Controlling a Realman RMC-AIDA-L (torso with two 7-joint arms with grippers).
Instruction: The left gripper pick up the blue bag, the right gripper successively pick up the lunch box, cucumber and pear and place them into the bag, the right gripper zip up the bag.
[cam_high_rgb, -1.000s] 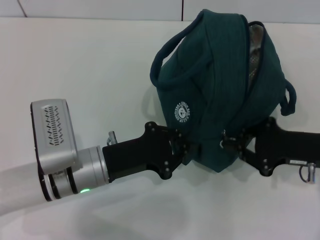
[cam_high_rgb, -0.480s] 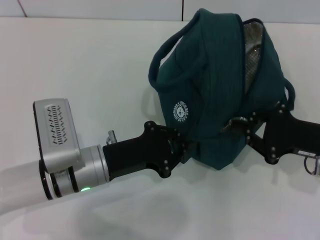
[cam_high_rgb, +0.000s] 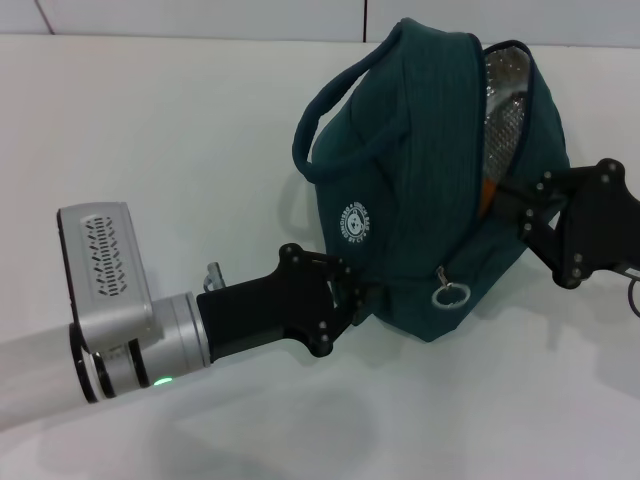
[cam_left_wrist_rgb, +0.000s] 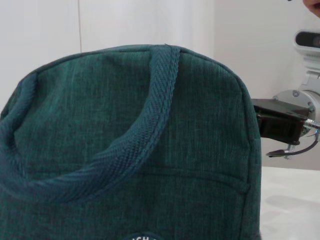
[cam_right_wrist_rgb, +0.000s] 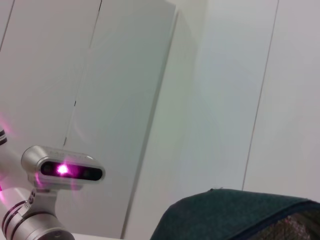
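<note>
Centrally in the head view, the blue bag (cam_high_rgb: 420, 190) is standing on the white table (cam_high_rgb: 150, 130), its round white logo (cam_high_rgb: 356, 221) too small for reading. At lower left the left gripper (cam_high_rgb: 362, 303) is pinching the bag's lower edge, while the right gripper (cam_high_rgb: 515, 200) at right is at its foil-lined opening, finger state untellable; a zip ring (cam_high_rgb: 449, 295) is dangling.

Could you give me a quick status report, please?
Left gripper clamped on the blue bag near its base. Right gripper at the bag's open zip, silver lining showing. Zip ring pull hangs free.

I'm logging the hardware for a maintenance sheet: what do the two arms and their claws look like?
The left gripper is a black bolted claw on a black forearm, with a silver ringed wrist, a green light and a grey vented box. The right gripper is a black bolted claw with a thin cable loop behind it.
</note>
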